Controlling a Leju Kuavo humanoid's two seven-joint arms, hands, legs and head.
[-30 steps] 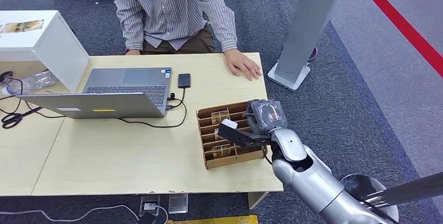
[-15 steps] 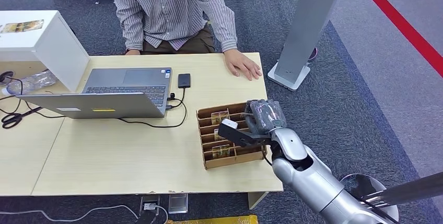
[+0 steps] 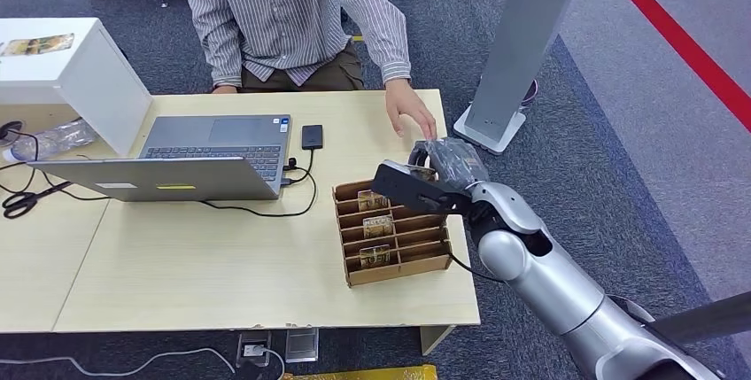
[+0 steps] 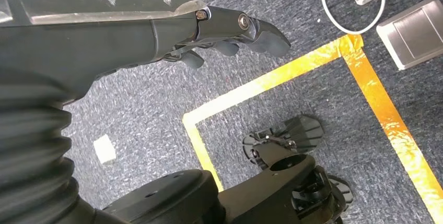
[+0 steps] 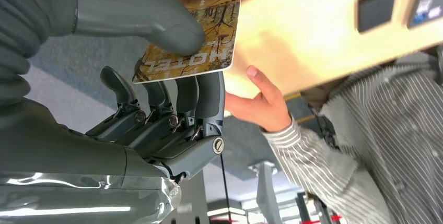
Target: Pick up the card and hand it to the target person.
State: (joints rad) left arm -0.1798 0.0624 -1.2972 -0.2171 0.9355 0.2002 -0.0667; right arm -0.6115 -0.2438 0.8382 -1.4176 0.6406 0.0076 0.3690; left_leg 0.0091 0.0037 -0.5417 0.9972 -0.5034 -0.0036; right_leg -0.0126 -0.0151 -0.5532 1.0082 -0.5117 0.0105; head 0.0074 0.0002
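Pinching a brown printed hotel card [image 5: 193, 33] between thumb and fingers, right hand [image 5: 156, 88] sits just beside the person's reaching hand [image 5: 261, 101].

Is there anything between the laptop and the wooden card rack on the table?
In the head view, a black cable loops over the bare tabletop between the laptop and the card rack. A small black device lies further back, beside the laptop.

Card rack [image 3: 392, 236] on desk [image 3: 221, 265], right of laptop [image 3: 190, 157].
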